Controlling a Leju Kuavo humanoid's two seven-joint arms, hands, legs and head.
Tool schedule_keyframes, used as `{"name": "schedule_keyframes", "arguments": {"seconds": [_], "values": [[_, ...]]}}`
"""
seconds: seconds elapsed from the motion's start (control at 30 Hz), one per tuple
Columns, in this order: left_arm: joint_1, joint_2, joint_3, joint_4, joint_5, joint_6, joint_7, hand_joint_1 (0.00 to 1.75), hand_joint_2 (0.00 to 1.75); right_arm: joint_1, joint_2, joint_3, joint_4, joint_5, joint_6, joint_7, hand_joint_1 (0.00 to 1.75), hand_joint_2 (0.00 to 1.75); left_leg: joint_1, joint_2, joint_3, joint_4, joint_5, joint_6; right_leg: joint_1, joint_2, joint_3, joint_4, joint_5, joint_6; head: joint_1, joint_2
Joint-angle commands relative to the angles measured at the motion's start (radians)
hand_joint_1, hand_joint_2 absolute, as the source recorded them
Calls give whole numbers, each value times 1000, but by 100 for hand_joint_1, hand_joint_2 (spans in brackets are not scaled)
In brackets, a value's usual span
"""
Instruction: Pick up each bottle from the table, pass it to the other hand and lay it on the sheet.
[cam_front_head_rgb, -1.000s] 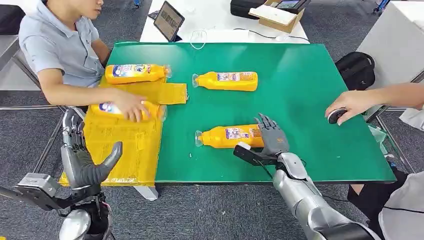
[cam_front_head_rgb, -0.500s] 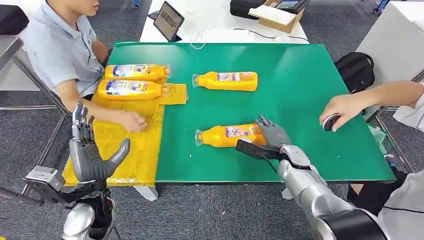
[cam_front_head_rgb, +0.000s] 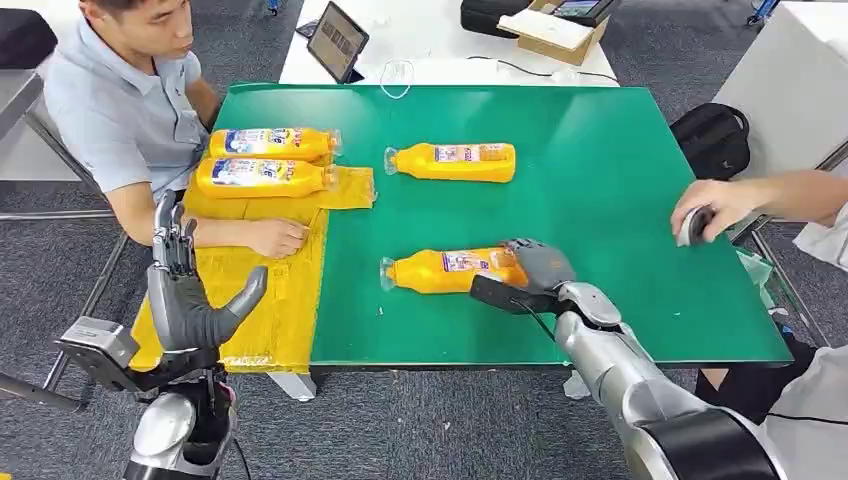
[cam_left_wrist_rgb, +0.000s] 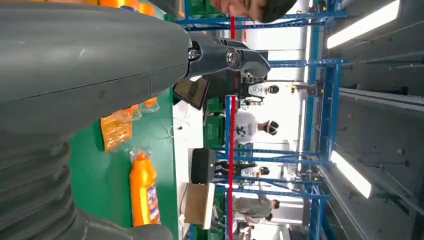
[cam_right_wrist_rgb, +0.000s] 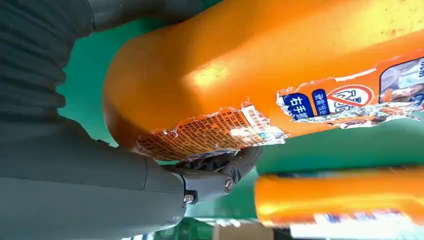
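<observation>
While the near bottle (cam_front_head_rgb: 452, 271) is lying on its side toward the front of the green table (cam_front_head_rgb: 620, 180), cap pointing to the robot's left, the right hand (cam_front_head_rgb: 537, 266) is wrapping around its base end; the right wrist view is showing fingers (cam_right_wrist_rgb: 220, 172) curling against the orange body (cam_right_wrist_rgb: 260, 65) under its torn label, so that hand is gripping the bottle, which is sitting on the table surface as far as I can tell.

Four bottles are showing in all. A second bottle (cam_front_head_rgb: 452, 161) is lying on the bare green further back, well apart from the first. Two more bottles, one (cam_front_head_rgb: 270, 143) just behind the other (cam_front_head_rgb: 262, 177), are lying side by side on the far end of the yellow sheet (cam_front_head_rgb: 250, 290), which is covering the table's left edge.

Off the table's near left corner, the left hand (cam_front_head_rgb: 190, 300) is standing upright with fingers straight and thumb spread, holding nothing.

Two people are sitting by. One person's hand (cam_front_head_rgb: 275, 237) is resting on the sheet just in front of the paired bottles. At the right edge another person's hand (cam_front_head_rgb: 712, 205) is holding a small dark object (cam_front_head_rgb: 692, 227).

Behind the green table a tablet (cam_front_head_rgb: 336, 42) is standing on a white table beside a cardboard box (cam_front_head_rgb: 555, 32).
</observation>
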Motion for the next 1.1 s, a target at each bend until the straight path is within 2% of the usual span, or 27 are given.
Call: {"name": "schedule_keyframes", "arguments": {"seconds": [0.03, 0.1, 0.17, 0.23, 0.3, 0.37, 0.43, 0.63, 0.67, 0.7, 0.77, 0.8, 1.03, 1.1], "values": [[-21, 23, -25, 58, 5, -6, 4, 0, 175, -5, 28, -41, 22, -91, -26, -70, 175, 175, 0, 0, 5, 0, -2, -1, 0, 1, 5, 0, -2, -2, 0, 0], [-3, 39, -38, 55, -26, -22, 1, 0, 175, 13, 49, -101, -21, -197, -29, -153, 171, 175, 0, 1, 3, -1, -1, -1, 0, 1, 3, 0, -1, -2, 0, 0], [35, 38, -31, 67, -56, -28, -4, 0, 175, 40, 82, -186, -100, -351, -1, -239, 175, 175, 0, 2, 5, -1, -2, -2, 0, 2, 4, 0, -2, -2, 0, 0], [51, 38, -29, 79, -60, -35, -9, 0, 175, 50, 89, -191, -132, -379, 6, -241, 175, 175, 0, 3, 4, -2, -2, -1, 0, 4, 3, 0, -1, -2, 0, 0], [101, -10, 20, 110, 17, -71, -17, 0, 175, 139, 112, -208, -324, -548, -3, -244, 175, 175, 0, 4, 5, -2, -2, -1, 0, 4, 3, 0, -1, -2, 0, 0], [155, -70, 43, 105, -41, 39, -98, 0, 175, 243, 139, -205, -492, -676, -11, -244, 175, 175, 0, 2, 7, -2, -3, -2, 0, 3, 5, -1, -2, -2, 0, 0], [175, -75, 31, 100, -49, 48, -109, 0, 175, 276, 145, -193, -522, -678, -20, -244, 175, 175, 0, 0, 5, -2, -2, -1, 1, 1, 4, -2, -2, -2, 0, 0], [169, -71, 29, 88, -48, 50, -106, 0, 175, 271, 138, -182, -516, -691, -23, -244, 175, 175, 0, 0, 1, 0, -2, -1, 0, 1, 1, 0, -2, -2, 0, 0], [197, -76, 20, 82, -16, 11, -71, 0, 175, 332, 163, -192, -622, -777, -1, -244, 175, 175, 1, 1, 2, 0, -3, -2, 1, 1, 2, 1, -3, -2, 0, 0], [217, -72, 6, 77, -4, -13, -67, 0, 175, 368, 174, -188, -667, -799, 1, -244, 175, 175, 0, 0, 2, -1, -3, -2, 0, 0, 2, 0, -2, -2, 0, 0], [292, -60, -42, 64, -43, -18, -96, 0, 175, 515, 206, -127, -824, -821, -23, -244, 175, 175, 1, 0, 2, -2, -2, -2, 1, 1, 2, -2, -2, -2, 0, 0], [305, -54, -59, 66, -40, -24, -92, 0, 175, 542, 201, -88, -826, -821, -39, -244, 175, 175, 1, 0, 5, -2, -4, -2, 1, 1, 5, -2, -4, -2, 0, 0], [237, -28, -162, 123, 0, -110, -53, 0, 175, 551, 182, 89, -736, -750, -74, -244, 175, 175, 1, -1, 3, -1, -5, -3, 1, 0, 3, -1, -5, 0, 0, 0], [199, -23, -176, 143, 9, -142, -45, 0, 175, 537, 181, 210, -715, -691, -71, -244, 175, 175, 0, 1, 3, -1, -5, -3, 0, 2, 2, 0, -5, -1, 0, 0]]}}
